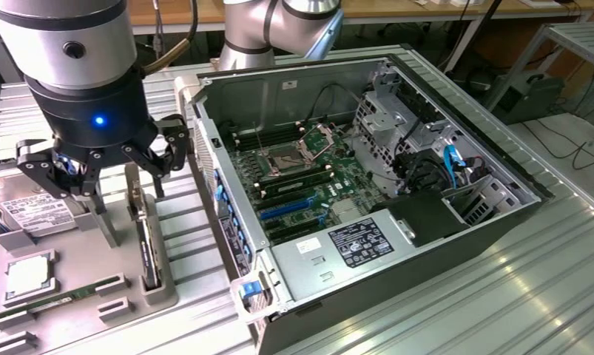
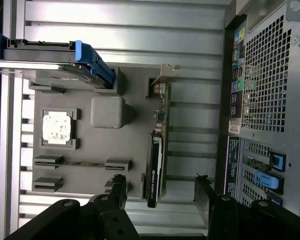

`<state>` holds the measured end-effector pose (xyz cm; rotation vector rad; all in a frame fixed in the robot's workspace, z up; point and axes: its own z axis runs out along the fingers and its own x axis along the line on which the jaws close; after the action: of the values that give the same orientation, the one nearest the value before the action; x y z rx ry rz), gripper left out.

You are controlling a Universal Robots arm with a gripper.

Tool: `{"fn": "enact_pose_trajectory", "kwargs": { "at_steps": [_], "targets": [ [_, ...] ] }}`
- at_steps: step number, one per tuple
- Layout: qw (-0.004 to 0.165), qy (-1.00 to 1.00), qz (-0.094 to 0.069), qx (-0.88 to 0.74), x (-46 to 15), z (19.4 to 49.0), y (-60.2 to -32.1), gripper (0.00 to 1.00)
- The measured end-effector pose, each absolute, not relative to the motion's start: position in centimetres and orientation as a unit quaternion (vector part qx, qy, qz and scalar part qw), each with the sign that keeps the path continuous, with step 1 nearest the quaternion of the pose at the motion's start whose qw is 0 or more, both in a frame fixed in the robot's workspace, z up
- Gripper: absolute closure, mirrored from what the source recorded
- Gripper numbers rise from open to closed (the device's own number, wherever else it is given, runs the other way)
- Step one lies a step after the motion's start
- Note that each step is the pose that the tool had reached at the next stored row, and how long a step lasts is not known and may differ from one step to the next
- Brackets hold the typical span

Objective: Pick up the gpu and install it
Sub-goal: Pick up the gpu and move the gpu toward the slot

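The gpu point(image 1: 146, 248), a thin dark card with a silver bracket at its far end, stands on edge in a slot of the grey parts tray point(image 1: 80, 255), at the exterior view's left. In the wrist view the gpu point(image 2: 157, 150) shows edge-on, its bracket point(image 2: 165, 75) at the end farther from the fingers. My gripper point(image 1: 136, 214) hangs over the card with its jaws open. One black finger point(image 2: 117, 187) is on each side of the gpu, with a gap on both sides and nothing gripped. My gripper point(image 2: 160, 186) straddles the card's near end.
The open computer case point(image 1: 533, 185) lies beside the tray, its motherboard point(image 1: 307, 177) and blue card slots point(image 1: 285, 211) exposed; its rear panel point(image 2: 270, 100) faces the tray. The tray also holds a hard drive point(image 2: 55, 70), a processor point(image 2: 57, 126) and a memory stick point(image 2: 82, 163).
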<state>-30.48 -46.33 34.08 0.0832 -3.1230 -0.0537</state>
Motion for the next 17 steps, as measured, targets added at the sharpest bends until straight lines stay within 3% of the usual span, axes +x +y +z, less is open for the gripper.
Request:
{"fn": "enact_pose_trajectory", "kwargs": {
  "at_steps": [17],
  "targets": [
    [0.008, -0.999, -0.017, 0.027, -30.48, 33.12, -46.33, 0.34]
  ]
}}
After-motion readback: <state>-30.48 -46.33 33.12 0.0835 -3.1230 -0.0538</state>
